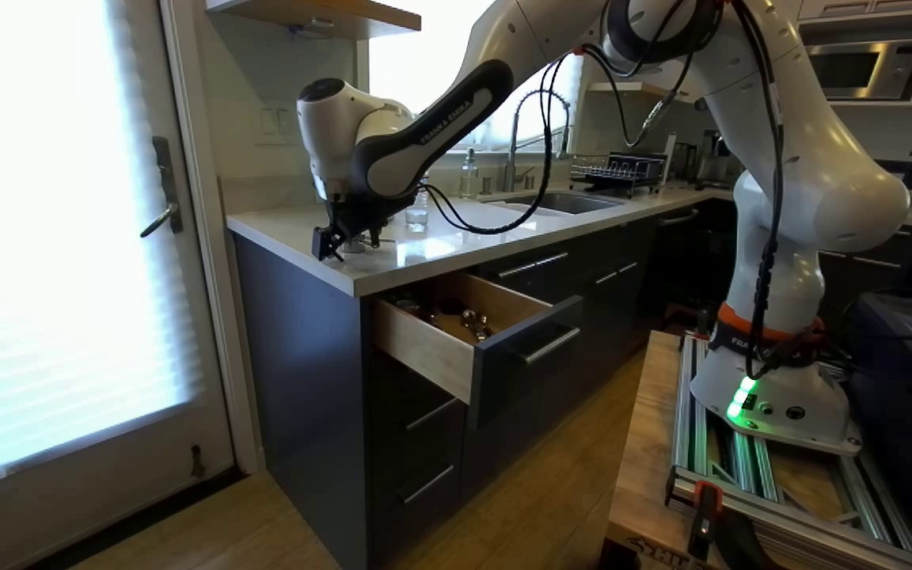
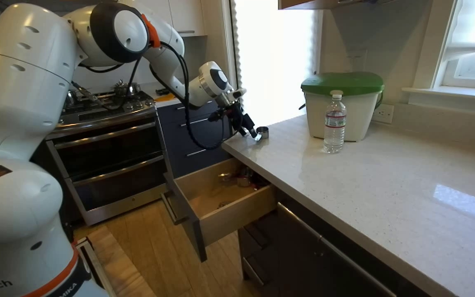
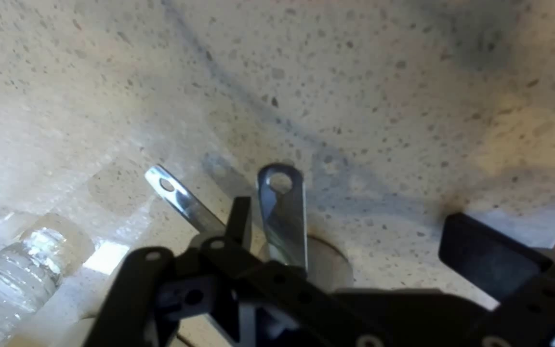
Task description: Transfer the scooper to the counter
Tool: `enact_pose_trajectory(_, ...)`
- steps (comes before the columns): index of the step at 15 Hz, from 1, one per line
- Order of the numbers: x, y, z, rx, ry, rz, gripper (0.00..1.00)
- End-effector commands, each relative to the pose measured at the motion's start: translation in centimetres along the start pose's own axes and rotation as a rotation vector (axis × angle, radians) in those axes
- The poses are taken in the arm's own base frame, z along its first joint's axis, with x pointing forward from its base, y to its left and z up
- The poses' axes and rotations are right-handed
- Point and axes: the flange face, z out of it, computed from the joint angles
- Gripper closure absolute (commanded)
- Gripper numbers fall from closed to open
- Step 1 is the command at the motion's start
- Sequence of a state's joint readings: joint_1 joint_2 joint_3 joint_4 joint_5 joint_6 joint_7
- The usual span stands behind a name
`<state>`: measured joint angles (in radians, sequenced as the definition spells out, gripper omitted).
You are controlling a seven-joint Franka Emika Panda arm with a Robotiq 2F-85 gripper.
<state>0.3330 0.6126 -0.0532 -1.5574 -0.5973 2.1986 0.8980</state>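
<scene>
My gripper (image 3: 350,214) is open over the end of the counter (image 3: 383,120), its fingers wide apart. A metal scooper handle (image 3: 284,217) with a hole in its end stands between the fingers, close to the left one. A round metal scooper cup (image 3: 330,265) shows behind it, partly hidden by the gripper. A second holed metal handle (image 3: 181,197) lies outside the left finger, on the counter side. In an exterior view the metal cup (image 2: 263,132) sits on the counter (image 2: 386,177) beside the gripper (image 2: 250,131). The gripper (image 1: 345,239) is low over the counter corner (image 1: 282,229).
An open drawer (image 1: 424,348) below the counter holds several metal utensils (image 1: 476,321). A water bottle (image 2: 335,123) and a white bin with a green lid (image 2: 342,107) stand on the counter. The bottle also shows in the wrist view (image 3: 17,279). A sink (image 1: 567,203) is farther along.
</scene>
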Motion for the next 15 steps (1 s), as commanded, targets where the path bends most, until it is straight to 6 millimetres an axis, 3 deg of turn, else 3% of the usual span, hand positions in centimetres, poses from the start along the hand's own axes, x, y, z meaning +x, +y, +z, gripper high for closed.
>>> enact_pose_trajectory(1,2.2,6.7,-0.8,-0.029,-0.021,0.035,0.0)
enact_pose_trajectory(5,5.1,12.9,-1.8,-0.059,-0.02,0.077,0.0)
enact_pose_trajectory(7,5.5,15.1,-2.3,-0.057,-0.048,0.07,0.0)
enact_pose_trajectory(11,4.3,16.8,-3.2,-0.009,-0.203,0.006,0.0)
enact_pose_trajectory(15,2.5,17.1,-4.2,0.061,-0.371,-0.073,0.0)
